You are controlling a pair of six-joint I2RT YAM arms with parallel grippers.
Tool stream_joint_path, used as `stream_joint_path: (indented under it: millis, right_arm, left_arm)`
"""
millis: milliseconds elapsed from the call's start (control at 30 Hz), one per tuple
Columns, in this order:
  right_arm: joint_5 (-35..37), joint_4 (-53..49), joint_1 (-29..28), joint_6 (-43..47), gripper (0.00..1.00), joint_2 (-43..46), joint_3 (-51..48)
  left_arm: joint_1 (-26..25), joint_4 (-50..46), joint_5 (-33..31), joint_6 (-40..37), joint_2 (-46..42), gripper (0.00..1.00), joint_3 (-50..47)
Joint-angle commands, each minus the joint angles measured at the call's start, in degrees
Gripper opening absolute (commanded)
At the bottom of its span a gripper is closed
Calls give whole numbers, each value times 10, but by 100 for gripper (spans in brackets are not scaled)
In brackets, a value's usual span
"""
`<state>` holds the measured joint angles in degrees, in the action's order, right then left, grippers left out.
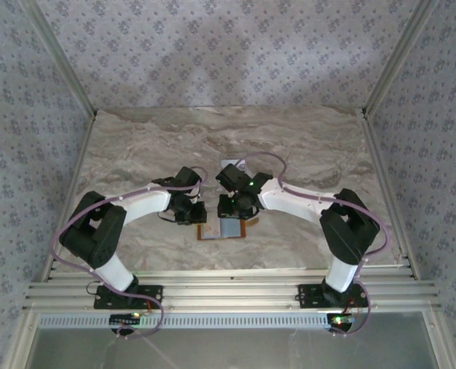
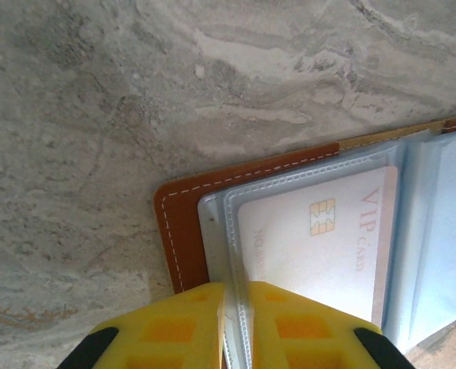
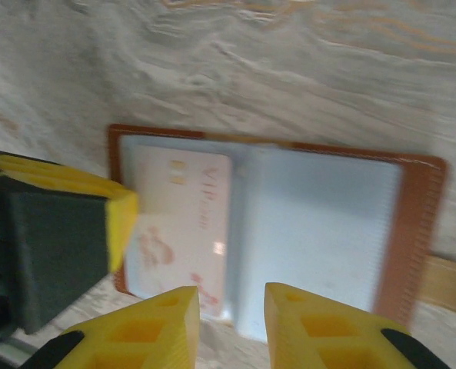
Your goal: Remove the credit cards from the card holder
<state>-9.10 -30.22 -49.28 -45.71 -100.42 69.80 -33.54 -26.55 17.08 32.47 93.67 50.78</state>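
Both your arms fold inward from their bases and meet over the middle of the tabletop (image 1: 312,146), wrists tipped down at the open card holder (image 1: 226,229) lying there. Your left gripper (image 2: 235,330) is pinched narrow on the edge of the card holder's clear sleeve (image 2: 216,223) at its left end. Your right gripper (image 3: 231,323) hovers over one long edge, jaws slightly apart with nothing between them. The left wrist view lets you read a pale card (image 2: 312,246), gold chip and "VIP", seated in that sleeve. The right wrist view adds the strap (image 3: 451,284) at the card holder's right end.
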Motion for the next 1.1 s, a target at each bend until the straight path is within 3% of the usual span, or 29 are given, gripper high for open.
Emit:
stream_joint_path:
  millis: [0, 300, 1067]
  right_arm:
    - [-61, 60, 1, -13, 29, -32, 4]
    - [-78, 94, -1, -18, 28, -72, -5]
    - [9, 5, -6, 15, 28, -90, 0]
  left_arm:
    - [-3, -10, -16, -1, -3, 16, -15]
    - [-3, -9, -16, -1, -3, 15, -18]
    - [-3, -24, -22, -4, -15, 15, -11]
